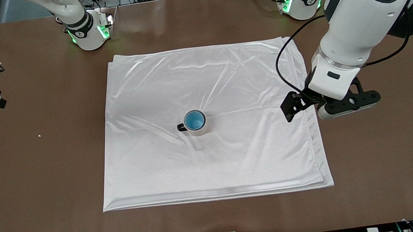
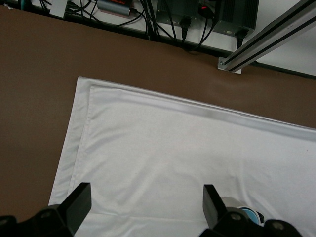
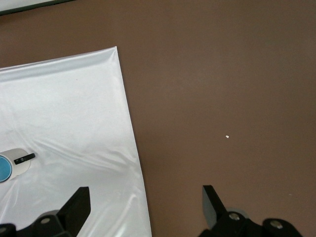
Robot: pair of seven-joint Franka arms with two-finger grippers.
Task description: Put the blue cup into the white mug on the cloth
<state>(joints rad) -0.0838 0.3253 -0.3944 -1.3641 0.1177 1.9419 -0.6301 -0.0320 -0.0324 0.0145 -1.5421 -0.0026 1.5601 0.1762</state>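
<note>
Blue cup (image 1: 194,120) inside white mug (image 1: 197,128), apart from jaws

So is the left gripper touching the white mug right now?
Apart. The front view shows the left gripper open over the cloth's edge at the left arm's end, with bare cloth between it and the white mug.

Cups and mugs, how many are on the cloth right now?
2, nested together: the white mug stands near the middle of the cloth, and the blue cup sits inside it. No others show; both grippers are empty.
</note>
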